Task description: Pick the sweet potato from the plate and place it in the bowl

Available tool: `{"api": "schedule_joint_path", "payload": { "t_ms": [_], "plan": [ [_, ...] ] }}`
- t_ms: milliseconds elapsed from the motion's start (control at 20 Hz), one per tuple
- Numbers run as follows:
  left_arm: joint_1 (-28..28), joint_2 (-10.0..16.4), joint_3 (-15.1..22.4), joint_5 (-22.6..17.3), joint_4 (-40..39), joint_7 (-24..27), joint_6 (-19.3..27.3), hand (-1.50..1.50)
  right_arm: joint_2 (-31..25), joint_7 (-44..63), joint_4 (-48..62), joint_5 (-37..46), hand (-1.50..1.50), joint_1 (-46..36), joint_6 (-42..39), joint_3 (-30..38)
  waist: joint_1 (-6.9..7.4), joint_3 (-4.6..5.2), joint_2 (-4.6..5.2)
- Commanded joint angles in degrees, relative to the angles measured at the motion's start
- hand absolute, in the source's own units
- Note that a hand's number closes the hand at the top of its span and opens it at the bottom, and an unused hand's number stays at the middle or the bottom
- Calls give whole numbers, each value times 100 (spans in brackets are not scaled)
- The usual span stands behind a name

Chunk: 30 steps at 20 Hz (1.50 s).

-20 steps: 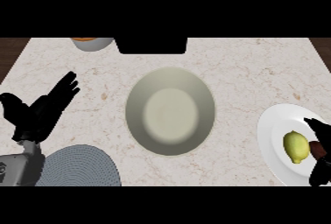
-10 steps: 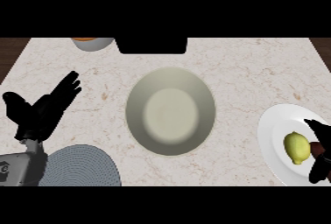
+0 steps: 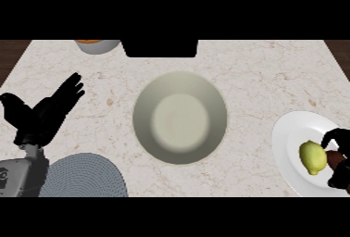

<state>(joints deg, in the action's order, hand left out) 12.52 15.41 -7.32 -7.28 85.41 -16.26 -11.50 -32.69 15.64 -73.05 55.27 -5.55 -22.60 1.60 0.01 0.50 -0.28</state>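
the right hand (image 3: pixel 338 177) has its fingers curled round the brown sweet potato (image 3: pixel 334 159) on the white plate (image 3: pixel 290 139), just beside a lemon (image 3: pixel 313 157). the bowl (image 3: pixel 180 117) sits mid-worktop (image 3: pixel 273 74), well apart. the left hand (image 3: pixel 41 115) rests at the left, fingers apart.

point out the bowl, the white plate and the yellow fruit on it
bowl (image 3: pixel 180 121), head view, centre of its inner floor
white plate (image 3: pixel 290 135), head view, bare surface near its left rim
yellow fruit (image 3: pixel 313 157), head view, middle of its skin
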Motion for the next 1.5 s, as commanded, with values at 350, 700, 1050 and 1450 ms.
{"api": "schedule_joint_path", "payload": {
  "t_ms": [350,700,1050,1450],
  "plan": [
    [-32,-138,31,43,711,-663,134,0,44,-535,-97,201,150,-19,21,224,6,-51,22],
    [-43,-47,-158,16,150,-175,-46,0,573,-1253,-1899,-200,150,1242,303,-237,-120,-46,-6],
    [-201,-131,-33,157,469,-295,53,0,697,-1332,-4188,-461,150,2550,187,-292,-106,-48,-1],
    [89,-57,-198,147,-31,-36,-31,0,291,-836,-6718,-1852,150,2870,-1443,1136,-130,-43,11]
  ]
}}
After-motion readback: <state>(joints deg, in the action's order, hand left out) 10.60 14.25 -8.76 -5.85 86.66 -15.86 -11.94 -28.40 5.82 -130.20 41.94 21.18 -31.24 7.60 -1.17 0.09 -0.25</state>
